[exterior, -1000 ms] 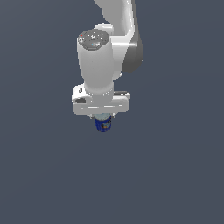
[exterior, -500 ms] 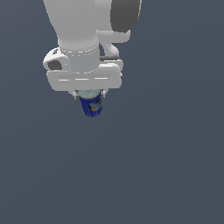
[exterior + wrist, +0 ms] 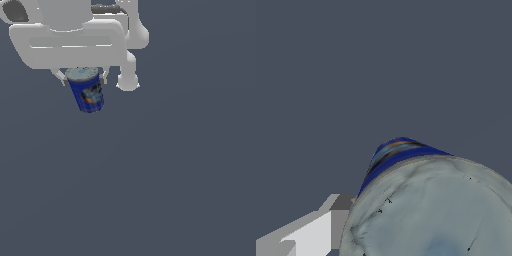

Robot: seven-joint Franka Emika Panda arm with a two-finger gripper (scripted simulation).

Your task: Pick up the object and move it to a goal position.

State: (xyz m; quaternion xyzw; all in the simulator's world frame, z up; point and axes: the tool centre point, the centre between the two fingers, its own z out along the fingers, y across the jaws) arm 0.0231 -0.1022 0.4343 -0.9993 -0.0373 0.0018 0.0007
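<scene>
Looking across our exterior view, we see the arm [image 3: 70,35] has swung up toward eleven o'clock since half a second ago and now looms much larger, its white body cut off by the frame at twelve and nine o'clock. A second ago it hung near the middle of the frame and looked far smaller. A rounded white stub of the arm [image 3: 127,80] pokes down at three o'clock from the can.

Below the wide white housing, our gripper [image 3: 84,80] is clamped on the can [image 3: 87,92], which has risen with it and now sits at about ten o'clock in the frame. The can hangs in the air, tilted, with its pale grey top just under the housing and its blue body leaning down toward five o'clock. Its blue label with a dark, orange-flecked graphic faces the camera, though we cannot read it.

We can make out only thin slivers of the fingers [image 3: 60,77] on either side of the can's top; the rest is hidden by the housing.

From our wrist view, the can [image 3: 431,205] fills the five o'clock corner, its grey top blurred and cropped, and one pale finger [image 3: 311,232] touches its side.
</scene>
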